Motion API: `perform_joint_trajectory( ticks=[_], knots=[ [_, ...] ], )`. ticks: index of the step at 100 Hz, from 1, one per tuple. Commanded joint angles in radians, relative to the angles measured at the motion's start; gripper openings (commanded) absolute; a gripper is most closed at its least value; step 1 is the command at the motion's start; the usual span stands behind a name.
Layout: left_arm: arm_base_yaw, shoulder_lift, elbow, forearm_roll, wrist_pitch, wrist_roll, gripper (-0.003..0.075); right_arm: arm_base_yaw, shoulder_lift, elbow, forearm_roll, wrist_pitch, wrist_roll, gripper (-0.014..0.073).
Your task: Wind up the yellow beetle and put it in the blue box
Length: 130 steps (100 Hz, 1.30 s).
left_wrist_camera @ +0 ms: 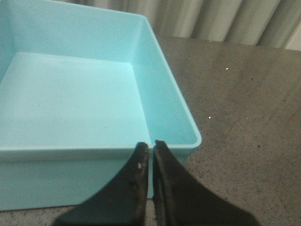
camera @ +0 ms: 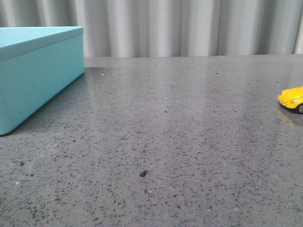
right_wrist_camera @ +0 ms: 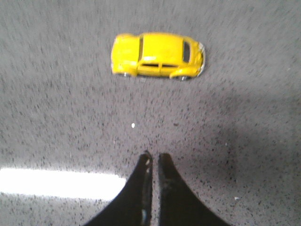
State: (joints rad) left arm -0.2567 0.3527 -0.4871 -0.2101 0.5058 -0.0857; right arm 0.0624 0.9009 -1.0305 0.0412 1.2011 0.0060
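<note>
The yellow beetle (camera: 292,99) stands on its wheels on the grey table at the far right edge of the front view, cut off by the frame. In the right wrist view the whole yellow beetle (right_wrist_camera: 157,56) shows side-on, well ahead of my right gripper (right_wrist_camera: 154,155), which is shut with nothing between its fingers. The blue box (camera: 33,71) sits at the far left of the table. Seen from the left wrist, the blue box (left_wrist_camera: 164,94) is lidless and empty inside. My left gripper (left_wrist_camera: 150,144) hovers shut just outside its near wall. Neither gripper shows in the front view.
A small dark speck (camera: 143,173) lies on the speckled grey table (camera: 180,132) toward the front. Pale curtains (camera: 189,26) hang behind the table's far edge. A bright reflection streak (right_wrist_camera: 56,183) lies on the table beside the right fingers.
</note>
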Motion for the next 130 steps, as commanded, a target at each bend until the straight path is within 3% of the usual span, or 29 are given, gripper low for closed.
perform_joint_trajectory(
  ticks=[1,30,71,130],
  knots=[
    [-0.027,0.015,-0.037,-0.027,-0.123,0.001,-0.0021,0.012,0.117,-0.098,-0.014,0.053,-0.024,-0.0052],
    [-0.056,0.015,-0.037,-0.039,-0.13,0.001,-0.0021,0.015,0.332,-0.139,-0.014,-0.054,-0.052,-0.0052],
    [-0.056,0.016,-0.037,-0.039,-0.135,0.001,-0.0021,0.007,0.407,-0.139,-0.041,-0.238,-0.061,-0.0052],
    [-0.056,0.016,-0.037,-0.039,-0.135,0.001,-0.0021,0.005,0.529,-0.139,-0.041,-0.271,-0.061,-0.0053]
  ],
)
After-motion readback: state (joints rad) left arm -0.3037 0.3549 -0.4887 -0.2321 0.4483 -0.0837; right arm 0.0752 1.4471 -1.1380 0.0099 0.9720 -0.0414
